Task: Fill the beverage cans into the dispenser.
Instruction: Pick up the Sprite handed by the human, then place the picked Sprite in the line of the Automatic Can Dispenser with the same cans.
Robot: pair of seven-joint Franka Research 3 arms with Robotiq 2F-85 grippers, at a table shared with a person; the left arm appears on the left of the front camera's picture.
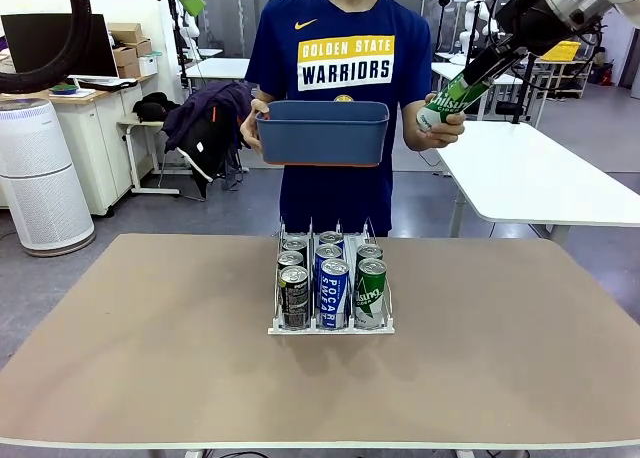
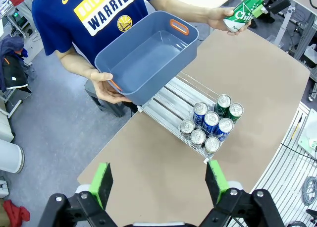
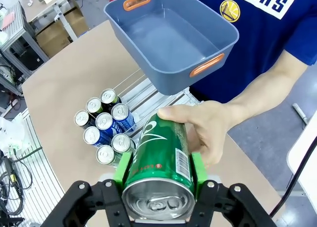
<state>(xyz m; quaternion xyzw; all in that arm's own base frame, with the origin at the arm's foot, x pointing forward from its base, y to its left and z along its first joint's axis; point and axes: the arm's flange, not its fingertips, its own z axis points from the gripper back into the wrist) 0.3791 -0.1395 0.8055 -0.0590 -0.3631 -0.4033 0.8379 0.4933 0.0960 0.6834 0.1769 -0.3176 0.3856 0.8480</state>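
While eight cans already sit in the dispenser [image 1: 330, 323] mid-table, the right gripper [image 3: 158, 175] is clamped on a green can [image 3: 159, 160] that the person's hand [image 3: 203, 128] also grips. Blue bin [image 1: 322, 131] looks empty, so likely the last can. Left gripper [image 2: 159, 183] hangs spread wide, holding nothing.

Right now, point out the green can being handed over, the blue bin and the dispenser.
green can [image 3: 158, 160]: right wrist view, its label side.
blue bin [image 1: 322, 138]: front view, its front wall.
dispenser [image 1: 330, 329]: front view, its front lip.
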